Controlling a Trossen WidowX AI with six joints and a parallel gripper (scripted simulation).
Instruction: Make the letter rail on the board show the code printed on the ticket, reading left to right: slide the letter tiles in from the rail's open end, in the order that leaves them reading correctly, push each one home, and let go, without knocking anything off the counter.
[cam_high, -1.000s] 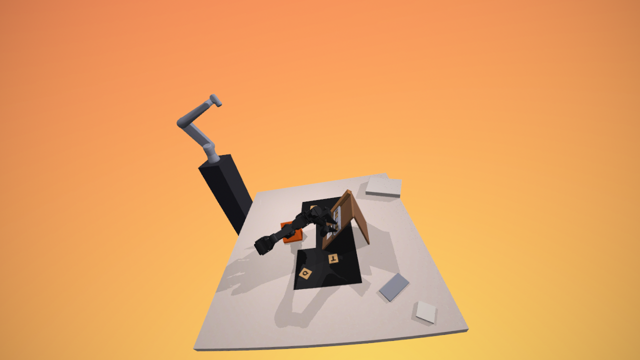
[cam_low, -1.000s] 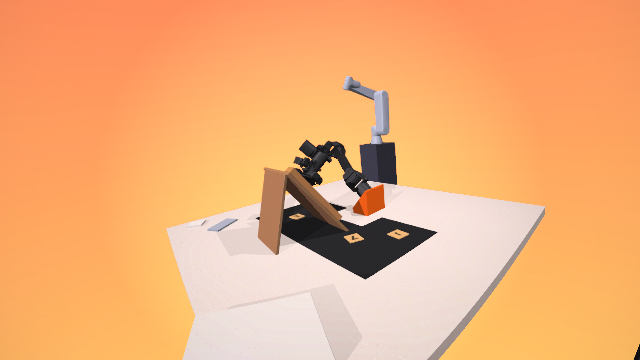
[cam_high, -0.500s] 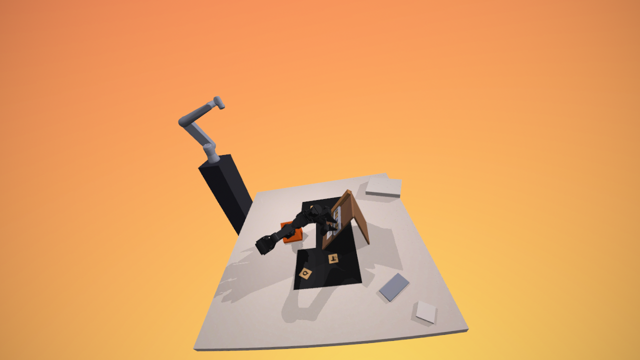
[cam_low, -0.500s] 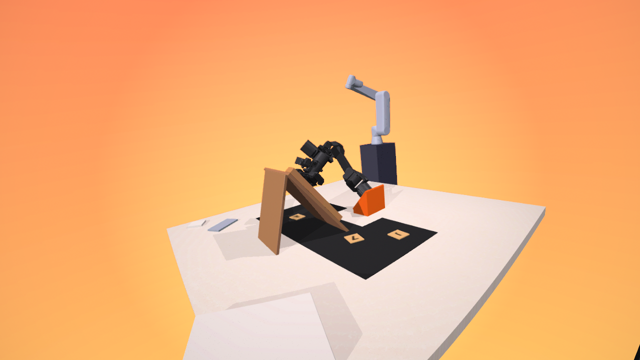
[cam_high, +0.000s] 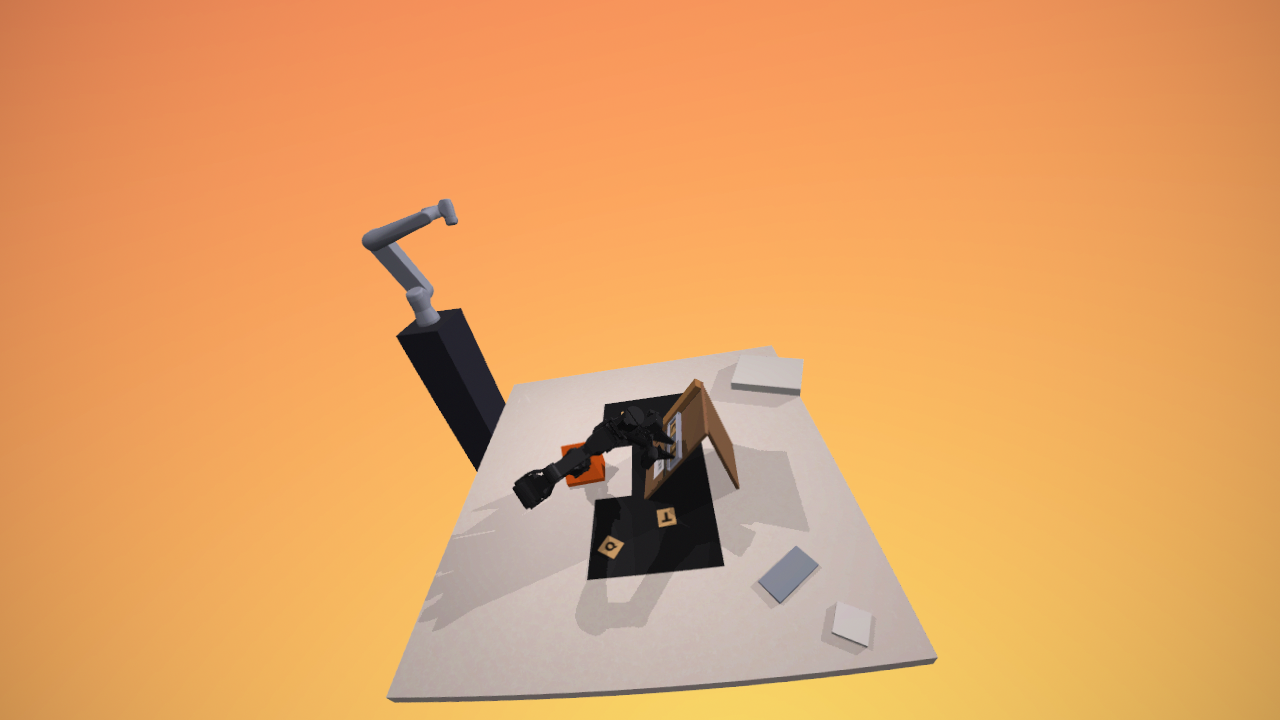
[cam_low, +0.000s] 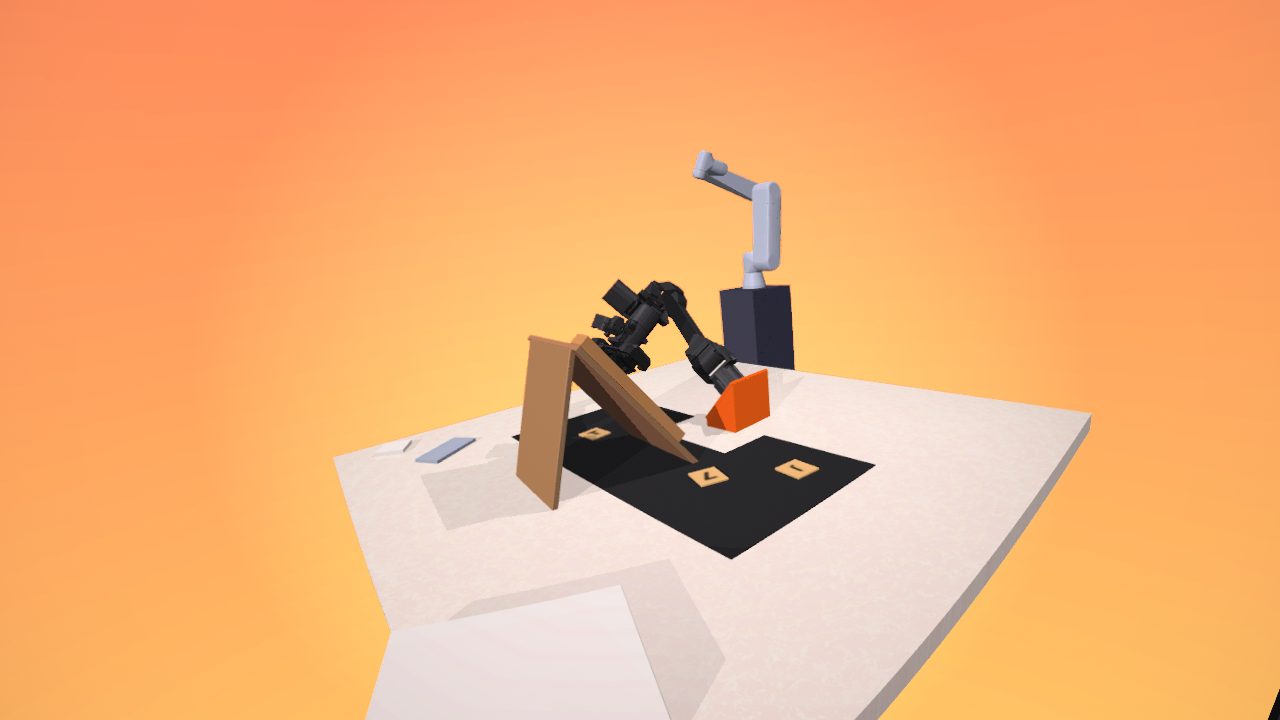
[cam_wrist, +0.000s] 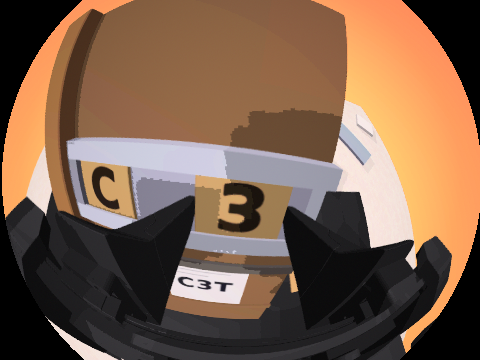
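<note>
Tabletop: pale, faintly mottled (cam_high: 501, 644) (cam_low: 895, 429)
Mat: black, flat, under the board (cam_high: 698, 546) (cam_low: 731, 528)
Surroundings: orange-to-yellow backdrop
Pedestal: dark, beside the tabletop, bearing a grey arm (cam_high: 447, 376) (cam_low: 757, 326)
Tool: clamped on the 3 tile (cam_high: 660, 440) (cam_wrist: 239, 207)
3 tile: within the rail, right of C, gap between (cam_wrist: 242, 207)

A grey arm (cam_high: 400, 231) (cam_low: 766, 225) stands on a dark pedestal (cam_high: 452, 376) (cam_low: 757, 324).

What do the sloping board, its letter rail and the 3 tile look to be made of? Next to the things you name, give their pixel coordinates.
Board (cam_high: 693, 425) (cam_low: 626, 385) (cam_wrist: 200, 80): probably wood or brown-painted panel; plain brown, no grain.
Rail (cam_wrist: 150, 150): perhaps metal or plastic; smooth, pale grey.
Tile (cam_wrist: 207, 215): likely wood; matte tan, dark numeral.
</note>
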